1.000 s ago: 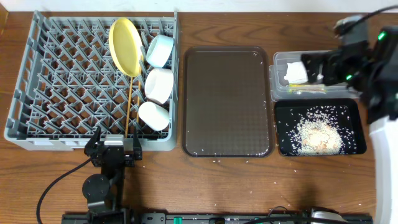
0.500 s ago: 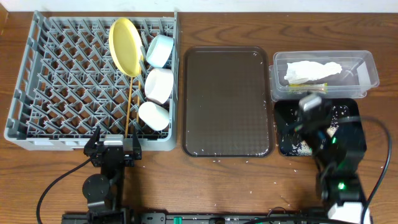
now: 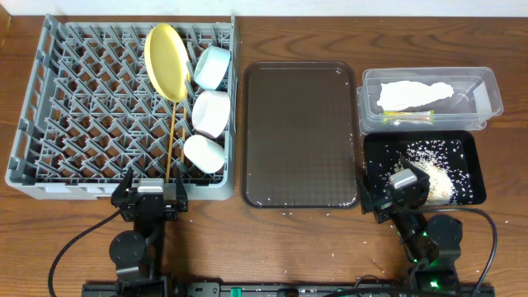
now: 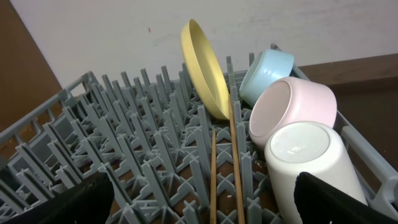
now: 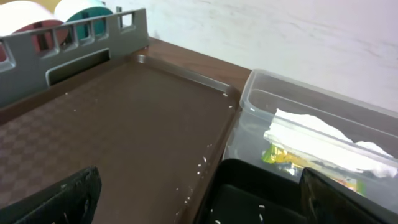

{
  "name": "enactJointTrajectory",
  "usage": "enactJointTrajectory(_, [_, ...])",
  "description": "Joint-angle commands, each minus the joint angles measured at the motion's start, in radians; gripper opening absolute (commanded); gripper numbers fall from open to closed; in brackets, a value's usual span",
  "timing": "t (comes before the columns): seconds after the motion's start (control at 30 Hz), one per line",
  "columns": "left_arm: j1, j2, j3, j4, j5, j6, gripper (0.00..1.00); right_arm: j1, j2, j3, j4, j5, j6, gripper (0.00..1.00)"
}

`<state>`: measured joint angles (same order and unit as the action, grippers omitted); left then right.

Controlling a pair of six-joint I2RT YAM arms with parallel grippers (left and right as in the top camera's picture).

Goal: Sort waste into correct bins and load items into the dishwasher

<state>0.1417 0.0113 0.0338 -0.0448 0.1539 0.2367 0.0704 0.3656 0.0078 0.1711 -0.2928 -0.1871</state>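
The grey dish rack (image 3: 82, 107) holds the yellow plate (image 3: 167, 62) on edge, the light blue bowl (image 3: 212, 68), the pale pink bowl (image 3: 210, 113), the white cup (image 3: 204, 153) and two chopsticks (image 3: 171, 144). The clear tub (image 3: 487, 82) holds the white napkin (image 3: 412, 95) and the green-and-yellow wrapper (image 3: 410, 119). The black tray (image 3: 470, 194) holds loose rice (image 3: 425, 169). My left gripper (image 3: 150, 198) is open and empty at the rack's front edge (image 4: 199, 208). My right gripper (image 3: 396, 194) is open and empty at the black tray's front left corner (image 5: 199, 199).
The flat dark brown serving tray (image 3: 301, 136) lies between rack and bins, with a few rice grains near its edges. Stray grains lie on the wooden table in front of it. The right wrist view shows the tray (image 5: 112, 124), tub (image 5: 261, 99) and napkin (image 5: 317, 137).
My right arm has drawn back from above the clear tub to the table's front, by the black tray. The napkin lies in the tub. The left arm has not moved.
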Motion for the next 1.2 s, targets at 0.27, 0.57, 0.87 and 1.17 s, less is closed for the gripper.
enactJointTrajectory(0.27, [-0.004, -0.006, -0.027, -0.016, 0.006, 0.006, 0.93, 0.024, -0.121, -0.002, -0.09, 0.03, 0.014, 0.99])
enactJointTrajectory(0.57, [-0.004, -0.006, -0.027, -0.016, 0.006, 0.006, 0.93, 0.023, -0.305, -0.002, -0.224, 0.031, 0.017, 0.99])
enactJointTrajectory(0.87, [-0.004, -0.006, -0.027, -0.016, 0.006, 0.006, 0.93, 0.023, -0.361, -0.002, -0.223, 0.034, 0.018, 0.99])
enactJointTrajectory(1.17, [-0.004, -0.006, -0.027, -0.016, 0.006, 0.006, 0.93, 0.023, -0.36, -0.002, -0.224, 0.034, 0.018, 0.99])
